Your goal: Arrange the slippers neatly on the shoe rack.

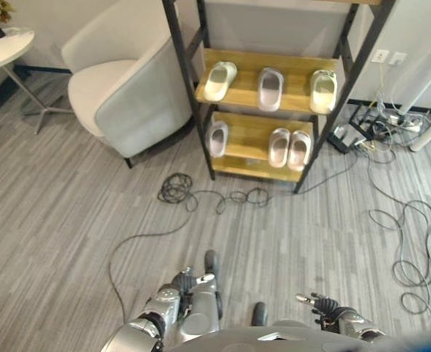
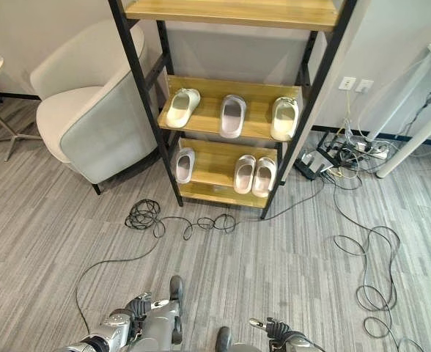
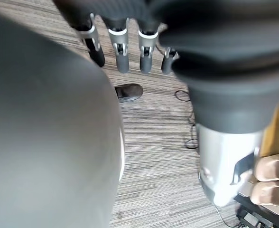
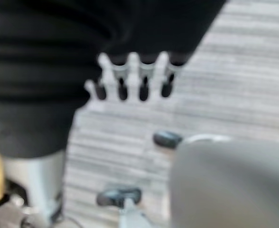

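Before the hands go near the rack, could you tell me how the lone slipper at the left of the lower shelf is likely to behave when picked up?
The slipper looks like moulded foam: probably light and fairly stiff, with some give under the fingers. Its smooth surface may be a little slippery. It lies flat on the lower shelf, so rolling seems unlikely, though a push would probably slide it.

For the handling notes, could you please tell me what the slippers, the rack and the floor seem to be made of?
The slippers look like moulded foam or soft plastic: matte, seamless, pale grey, cream and pinkish. The rack seems to be black metal bars, thin and straight, with wooden or wood-look shelves, yellowish and smooth. The floor appears to be carpet or striped vinyl in grey bands; I cannot tell which.
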Robot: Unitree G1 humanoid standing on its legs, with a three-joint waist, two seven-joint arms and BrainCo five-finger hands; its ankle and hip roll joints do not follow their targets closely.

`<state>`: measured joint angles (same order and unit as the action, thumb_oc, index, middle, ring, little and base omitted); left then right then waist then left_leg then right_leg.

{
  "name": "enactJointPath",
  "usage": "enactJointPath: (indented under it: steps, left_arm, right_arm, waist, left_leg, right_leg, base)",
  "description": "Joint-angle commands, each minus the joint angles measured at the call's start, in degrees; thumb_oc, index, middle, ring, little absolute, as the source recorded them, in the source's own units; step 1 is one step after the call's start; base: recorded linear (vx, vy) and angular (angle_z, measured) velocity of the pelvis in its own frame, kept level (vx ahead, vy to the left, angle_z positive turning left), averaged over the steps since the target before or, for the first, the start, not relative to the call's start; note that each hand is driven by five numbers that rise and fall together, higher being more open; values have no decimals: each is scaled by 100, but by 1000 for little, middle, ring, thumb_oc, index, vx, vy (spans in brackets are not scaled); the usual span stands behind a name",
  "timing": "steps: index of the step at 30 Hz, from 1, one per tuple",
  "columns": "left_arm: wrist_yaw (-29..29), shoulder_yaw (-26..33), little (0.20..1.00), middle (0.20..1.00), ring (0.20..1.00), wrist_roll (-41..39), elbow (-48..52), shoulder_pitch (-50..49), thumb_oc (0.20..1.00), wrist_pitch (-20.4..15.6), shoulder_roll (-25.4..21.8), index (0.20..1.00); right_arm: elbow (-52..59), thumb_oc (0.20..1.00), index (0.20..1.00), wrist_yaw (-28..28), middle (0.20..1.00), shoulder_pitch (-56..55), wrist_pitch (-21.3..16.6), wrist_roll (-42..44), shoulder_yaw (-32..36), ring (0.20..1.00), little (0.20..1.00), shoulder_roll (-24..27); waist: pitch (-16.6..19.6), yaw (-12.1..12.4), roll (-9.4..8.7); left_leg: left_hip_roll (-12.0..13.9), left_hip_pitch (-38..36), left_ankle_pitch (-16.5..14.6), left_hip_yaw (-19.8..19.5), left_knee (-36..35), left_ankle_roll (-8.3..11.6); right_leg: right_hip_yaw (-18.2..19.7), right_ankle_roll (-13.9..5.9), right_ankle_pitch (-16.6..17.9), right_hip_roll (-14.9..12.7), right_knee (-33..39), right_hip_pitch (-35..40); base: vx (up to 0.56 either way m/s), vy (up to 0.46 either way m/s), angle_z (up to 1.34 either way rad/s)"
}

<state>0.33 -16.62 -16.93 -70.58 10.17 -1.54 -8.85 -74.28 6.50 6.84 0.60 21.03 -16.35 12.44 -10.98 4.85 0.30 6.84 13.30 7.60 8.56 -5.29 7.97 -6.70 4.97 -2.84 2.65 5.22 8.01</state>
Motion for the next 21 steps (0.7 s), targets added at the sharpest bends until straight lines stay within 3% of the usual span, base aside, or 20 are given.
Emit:
enactJointPath:
  steps: [1,4,7,9,10,12,14,16,18,19,21]
  left_arm:
    - [55,-50,1000,1000,1000,-40,-106,-261,1000,4,24,1000]
    - [98,-18,1000,1000,1000,-24,-142,-378,1000,24,41,1000]
    - [161,-51,1000,1000,1000,58,-23,-347,1000,15,-36,1000]
    - [206,-13,1000,1000,1000,-54,146,-254,1000,-4,-132,1000]
    - [233,20,1000,1000,1000,-91,192,-213,1000,-22,-188,1000]
    - [284,135,1000,1000,1000,-259,314,-115,1000,-65,-312,1000]
    - [270,144,1000,1000,1000,-376,375,-47,1000,-80,-326,1000]
    - [125,72,1000,1000,1000,-198,282,-46,1000,-82,-275,1000]
    - [125,73,1000,1000,1000,-197,281,-46,1000,-83,-275,1000]
    - [30,-13,1000,1000,1000,27,222,-70,1000,-113,-241,1000]
    - [-42,-41,1000,1000,1000,187,162,-108,1000,-164,-214,1000]
  right_arm:
    - [104,1000,1000,-5,1000,-246,-77,-112,-165,1000,1000,-44]
    - [155,1000,1000,-3,1000,-271,-61,-55,-142,1000,1000,-149]
    - [295,1000,1000,33,1000,-221,-33,-38,-153,1000,1000,-219]
    - [377,1000,1000,79,1000,-140,-23,-18,-157,1000,1000,-203]
    - [413,1000,1000,81,1000,-97,-27,-17,-152,1000,1000,-162]
    - [496,1000,1000,95,1000,17,-59,7,-107,1000,1000,-122]
    - [517,1000,1000,76,1000,52,-106,-28,-93,1000,1000,-104]
    - [477,1000,1000,48,1000,13,-157,-17,-59,1000,1000,-132]
    - [477,1000,1000,48,1000,13,-158,-16,-60,1000,1000,-132]
    - [465,1000,1000,25,1000,-17,-190,58,3,1000,1000,-116]
    - [445,1000,1000,11,1000,-62,-213,125,67,1000,1000,-113]
  waist:
    - [276,-48,-199]
    - [417,-36,-320]
    - [510,-18,-442]
    - [444,-64,-416]
    - [392,-120,-355]
    - [282,-234,-213]
    - [188,-333,-20]
    - [60,-550,88]
    - [22,-568,80]
    - [-17,-682,90]
    - [-24,-801,8]
  left_leg:
    - [-182,222,162,-119,626,-362]
    - [-309,250,-50,-83,892,-502]
    - [-523,217,-499,-49,1192,-747]
    - [-629,69,-692,-66,1211,-886]
    - [-668,10,-763,-87,1207,-965]
    - [-707,-248,-927,-187,1177,-1083]
    - [-676,-495,-1007,-322,1122,-1123]
    - [-797,-924,-1248,-529,1149,-1122]
    - [-808,-963,-1265,-545,1158,-1121]
    - [-856,-1190,-1416,-677,1159,-1101]
    - [-947,-1445,-1562,-849,1097,-1057]
  right_leg:
    - [31,-808,-1001,-371,-404,537]
    - [172,-916,-975,-560,-494,534]
    - [307,-1184,-741,-814,-1103,259]
    - [358,-1408,-267,-906,-1925,-221]
    - [386,-1521,176,-931,-2416,-519]
    - [275,-1582,677,-1007,-3153,-948]
    - [230,-1475,668,-969,-3476,-1381]
    - [253,-1279,185,-932,-3127,-1751]
    - [239,-1280,154,-946,-3148,-1709]
    - [321,-1215,-15,-906,-2741,-1897]
    - [510,-1247,90,-925,-2046,-2077]
  base:
    - [292,173,-55]
    - [292,194,-30]
    - [287,254,-18]
    - [139,221,-2]
    - [105,217,-1]
    - [196,235,15]
    - [271,163,22]
    - [394,92,39]
    - [217,4,54]
    - [344,-48,58]
    - [450,-122,43]
